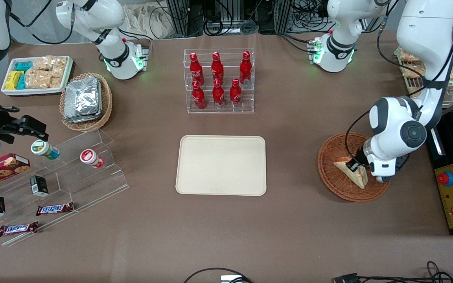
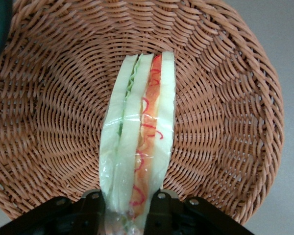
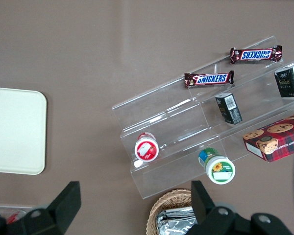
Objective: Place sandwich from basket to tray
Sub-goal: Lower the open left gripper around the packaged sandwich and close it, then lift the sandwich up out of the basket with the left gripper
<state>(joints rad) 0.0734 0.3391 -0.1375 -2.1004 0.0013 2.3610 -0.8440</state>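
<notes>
The sandwich (image 1: 351,171), a pale wedge with red-orange and green filling, sits in the reddish-brown wicker basket (image 1: 330,175) at the working arm's end of the table. My gripper (image 1: 355,166) is down inside the basket, shut on the sandwich. In the left wrist view the sandwich (image 2: 140,132) stands on edge between the two black fingers (image 2: 162,205), which press its sides over the basket (image 2: 54,98) weave. The cream tray (image 1: 221,165) lies flat at the table's middle with nothing on it, toward the parked arm from the basket. The tray's (image 3: 14,129) corner also shows in the right wrist view.
A clear rack of red bottles (image 1: 219,80) stands farther from the camera than the tray. A stepped acrylic shelf (image 1: 73,169) with snacks, a tan basket of foil packets (image 1: 86,101) and a white bin (image 1: 35,74) lie toward the parked arm. A control box (image 1: 452,196) sits beside the basket.
</notes>
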